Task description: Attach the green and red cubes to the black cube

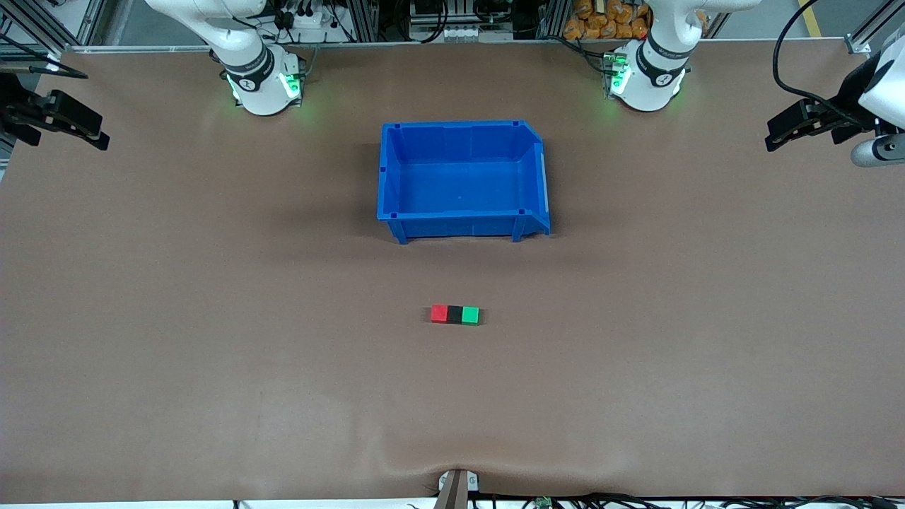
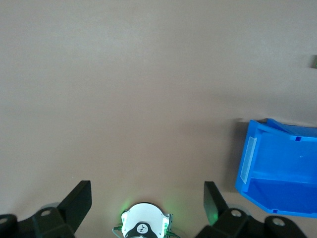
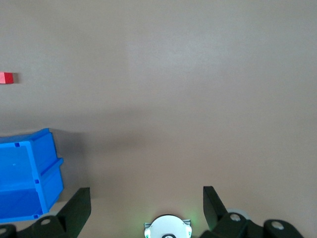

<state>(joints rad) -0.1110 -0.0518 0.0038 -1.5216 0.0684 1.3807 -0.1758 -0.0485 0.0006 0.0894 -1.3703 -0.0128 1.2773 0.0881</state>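
A: Start with what lies nearest the camera.

B: The three cubes sit in one row on the table (image 1: 212, 396). The red cube (image 1: 439, 313) and the green cube (image 1: 470, 314) each touch a face of the black cube (image 1: 454, 314) between them, red toward the right arm's end, green toward the left arm's end. No gap shows between them.

A: So which step is in hand?

B: By my reading, none is left: the joining looks done and both arms wait at the table's ends. Whether the cubes truly hold together cannot be told from here.

A: And next out?

B: The blue bin (image 1: 393, 177), empty, farther from the camera than the row.

A: The grippers?

B: The right gripper (image 1: 92, 134) hangs over the right arm's end of the table, jaws spread wide with nothing between them; the red cube shows far off its fingertips (image 3: 79, 206), well apart from them. The left gripper (image 1: 778, 138) hangs over the left arm's end, jaws likewise released and bare, with the bin off to one side of its fingertips (image 2: 81, 198).

A: What would a further move call for?

B: I judge only a check. If a cube proved loose, a gripper would have to travel the long way in, descend with the cube centred between its jaws, and press it gently along the row.
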